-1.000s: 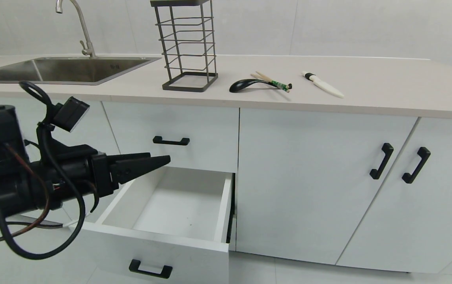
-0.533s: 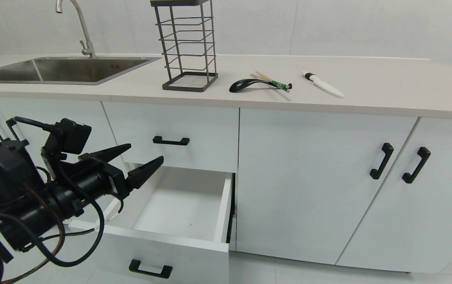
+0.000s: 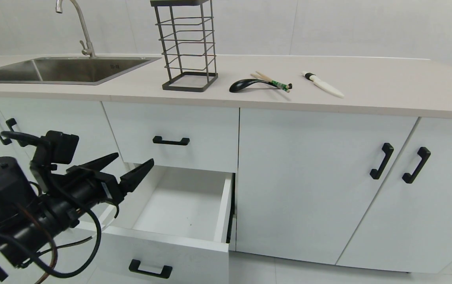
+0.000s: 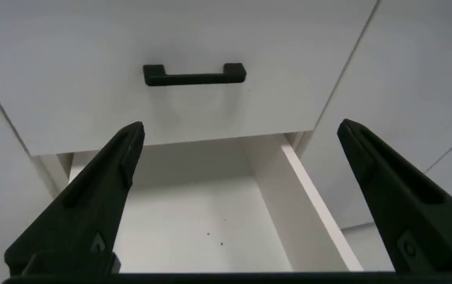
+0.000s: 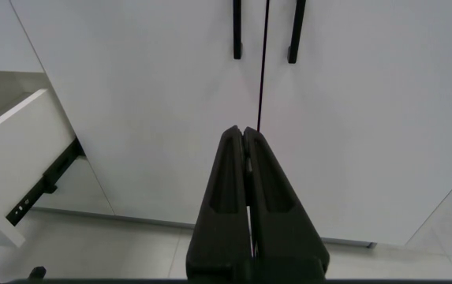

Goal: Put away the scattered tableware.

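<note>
A curved black spoon point(image 3: 245, 84), wooden chopsticks point(image 3: 271, 81) and a white-bladed knife point(image 3: 324, 84) lie near the pale countertop's point(image 3: 387, 90) front edge. Below, the left gripper point(image 3: 135, 158) hovers, fingers spread, at the open white drawer's point(image 3: 163, 252) left rim. The right gripper point(image 5: 244, 134), fingers together, faces white cabinet doors point(image 5: 352, 118).

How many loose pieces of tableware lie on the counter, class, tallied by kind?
black spoon: 1
chopsticks: 2
white knife: 1
Total: 4
</note>
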Robot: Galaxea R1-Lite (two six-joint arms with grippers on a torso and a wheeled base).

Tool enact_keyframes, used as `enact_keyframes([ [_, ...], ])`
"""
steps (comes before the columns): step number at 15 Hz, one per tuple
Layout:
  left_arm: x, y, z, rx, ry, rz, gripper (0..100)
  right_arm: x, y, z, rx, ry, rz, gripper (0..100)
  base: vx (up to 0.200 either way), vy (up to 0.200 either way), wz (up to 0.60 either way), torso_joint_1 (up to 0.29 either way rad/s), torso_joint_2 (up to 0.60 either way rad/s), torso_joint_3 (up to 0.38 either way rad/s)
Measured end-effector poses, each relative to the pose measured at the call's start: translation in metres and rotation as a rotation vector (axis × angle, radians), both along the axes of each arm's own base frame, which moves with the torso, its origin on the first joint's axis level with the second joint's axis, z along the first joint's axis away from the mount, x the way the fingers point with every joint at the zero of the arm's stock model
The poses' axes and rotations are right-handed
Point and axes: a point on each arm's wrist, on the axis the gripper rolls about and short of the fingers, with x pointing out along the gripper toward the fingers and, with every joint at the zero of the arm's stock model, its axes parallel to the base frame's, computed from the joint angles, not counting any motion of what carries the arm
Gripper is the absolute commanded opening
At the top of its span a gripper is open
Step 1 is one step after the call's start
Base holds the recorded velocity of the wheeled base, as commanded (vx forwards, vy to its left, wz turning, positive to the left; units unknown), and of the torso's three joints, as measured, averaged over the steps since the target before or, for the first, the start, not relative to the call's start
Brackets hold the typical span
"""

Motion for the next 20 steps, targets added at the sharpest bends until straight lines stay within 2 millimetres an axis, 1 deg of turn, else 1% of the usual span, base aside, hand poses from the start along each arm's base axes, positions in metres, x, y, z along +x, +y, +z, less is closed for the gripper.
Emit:
enact_keyframes([
  [3, -0.036, 0.014, 0.008, -0.022, -0.055, 0.02, 100, 0.0, 0.0, 0.0, 0.0, 0.0, 0.0, 0, 0.0, 0.0, 0.0, 0.0, 0.0, 0.0],
  [7, -0.082, 0.038, 0.014, -0.035, -0.15, 0.108, 100, 0.0, 0.0, 0.0, 0.0, 0.0, 0.0, 0, 0.0, 0.0, 0.0, 0.0, 0.0, 0.0],
  [9, -0.101, 0.046, 0.015, -0.007, -0.187, 0.157, 100, 0.0, 0.0, 0.0, 0.0, 0.0, 0.0, 0, 0.0, 0.0, 0.0, 0.0, 0.0, 0.0],
  [11, -0.119, 0.049, 0.012, 0.064, -0.203, 0.175, 100, 0.0, 0.0, 0.0, 0.0, 0.0, 0.0, 0, 0.0, 0.0, 0.0, 0.0, 0.0, 0.0],
  [14, -0.149, 0.053, 0.002, 0.2, -0.208, 0.178, 100, 0.0, 0.0, 0.0, 0.0, 0.0, 0.0, 0, 0.0, 0.0, 0.0, 0.0, 0.0, 0.0],
  [16, -0.169, 0.055, -0.008, 0.248, -0.2, 0.174, 100, 0.0, 0.0, 0.0, 0.0, 0.0, 0.0, 0, 0.0, 0.0, 0.0, 0.0, 0.0, 0.0],
  [20, -0.203, 0.058, -0.043, 0.297, -0.091, 0.163, 100, 0.0, 0.0, 0.0, 0.0, 0.0, 0.0, 0, 0.0, 0.0, 0.0, 0.0, 0.0, 0.0],
])
